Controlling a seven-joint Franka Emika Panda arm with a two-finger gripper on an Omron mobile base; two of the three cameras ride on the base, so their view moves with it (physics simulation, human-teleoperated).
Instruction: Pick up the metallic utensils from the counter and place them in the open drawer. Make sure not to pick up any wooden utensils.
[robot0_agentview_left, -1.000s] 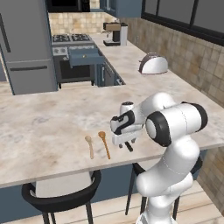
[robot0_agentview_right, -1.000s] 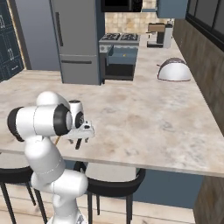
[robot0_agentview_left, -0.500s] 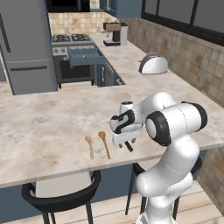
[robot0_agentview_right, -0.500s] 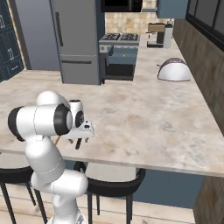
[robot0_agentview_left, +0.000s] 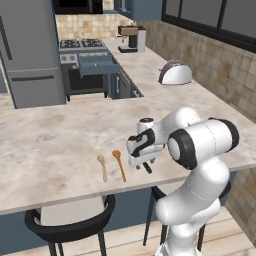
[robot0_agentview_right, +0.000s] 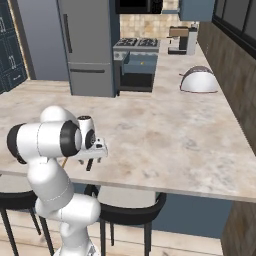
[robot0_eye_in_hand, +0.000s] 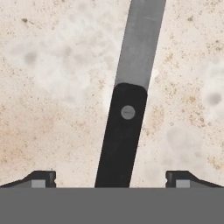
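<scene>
In the left base view no writing or brand can be read anywhere. The gripper hangs low over the counter near its front edge, right above the black utensil; at its nine o'clock lie the orange-brown wooden spoon and the pale tan wooden spoon, with bare stone stretching beyond them. The open drawer stands far off at eleven o'clock. In the right base view the black utensil lies at six o'clock below the hand, just short of the counter's edge. In the hand view the black utensil lies between the fingertips, which stand wide apart and touch nothing.
</scene>
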